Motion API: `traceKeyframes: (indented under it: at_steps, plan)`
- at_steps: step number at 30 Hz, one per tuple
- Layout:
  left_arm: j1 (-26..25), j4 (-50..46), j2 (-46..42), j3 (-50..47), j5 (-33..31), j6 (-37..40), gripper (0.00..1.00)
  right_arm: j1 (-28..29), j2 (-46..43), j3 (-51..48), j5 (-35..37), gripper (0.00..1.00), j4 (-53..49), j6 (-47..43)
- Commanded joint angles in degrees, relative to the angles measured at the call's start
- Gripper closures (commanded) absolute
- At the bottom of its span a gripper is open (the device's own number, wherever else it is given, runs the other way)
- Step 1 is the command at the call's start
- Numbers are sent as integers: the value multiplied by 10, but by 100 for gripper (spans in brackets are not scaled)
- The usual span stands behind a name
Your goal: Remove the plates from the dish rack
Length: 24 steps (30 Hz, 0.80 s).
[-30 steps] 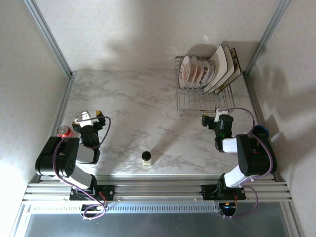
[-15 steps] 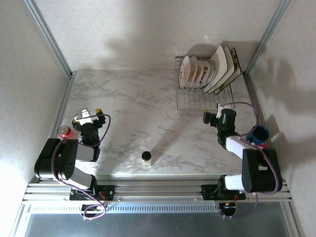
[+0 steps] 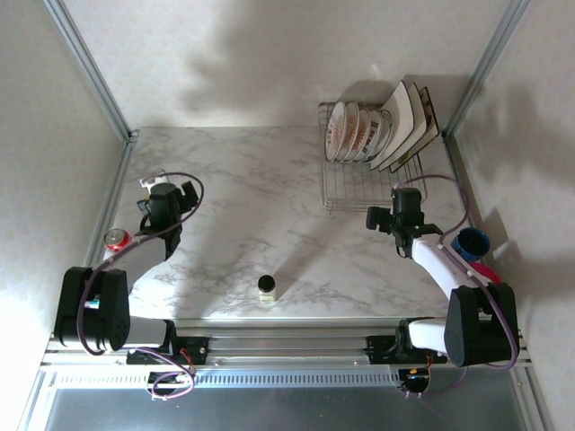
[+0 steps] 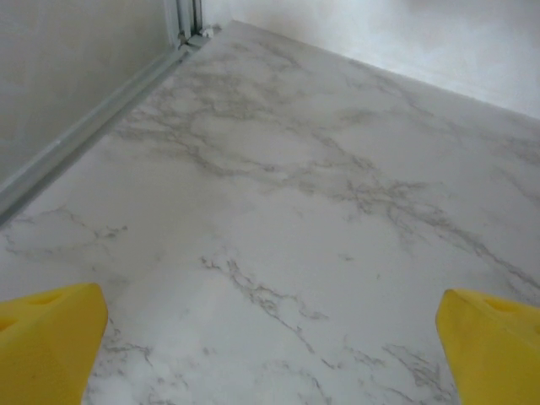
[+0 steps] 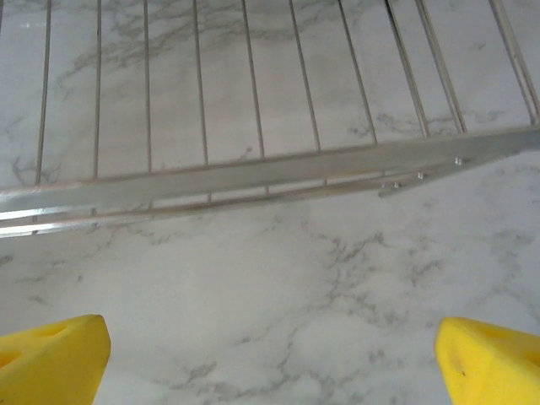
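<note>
The silver wire dish rack stands at the far right of the marble table. Five small round plates with orange-patterned backs stand upright in its back part. Beside them lean the larger square cream plates with dark edges. My right gripper hovers just in front of the rack's near rim, open, its yellow fingertips wide apart over bare marble. At the left, far from the rack, my left gripper is open with nothing between its yellow fingertips.
A blue cup and something pink sit right of the right arm. A red can stands near the left edge, a small dark-capped bottle at the near middle. Metal frame rails border the table.
Both arms have stretched away from their bases. The right gripper is still by the rack's near rim, its arm uncovering more of the blue cup. The left gripper has moved farther up the left side.
</note>
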Motion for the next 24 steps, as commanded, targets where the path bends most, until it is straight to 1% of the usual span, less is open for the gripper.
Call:
traceKeyframes:
  at_steps: [1,3,6,9,12,16,20,24]
  plan:
    - [-5,-220,16,62,6,-64,0,14,-14,33,31,1,-131,41]
    - [-12,-286,35,91,49,-66,1,18,-7,52,17,1,-168,47]
    - [-32,-340,40,107,72,-80,1,27,-6,61,11,1,-193,51]
    - [-54,-371,36,114,101,-82,0,30,-5,63,-2,1,-204,63]
    - [-64,-402,41,126,124,-75,1,33,10,81,-9,1,-237,66]
    - [-70,-432,52,136,126,-61,0,41,14,103,5,1,-267,62]
    - [-74,-452,55,149,140,-42,0,51,9,177,-4,1,-299,58]
    - [-76,-457,54,160,138,-25,0,64,41,289,1,1,-314,36]
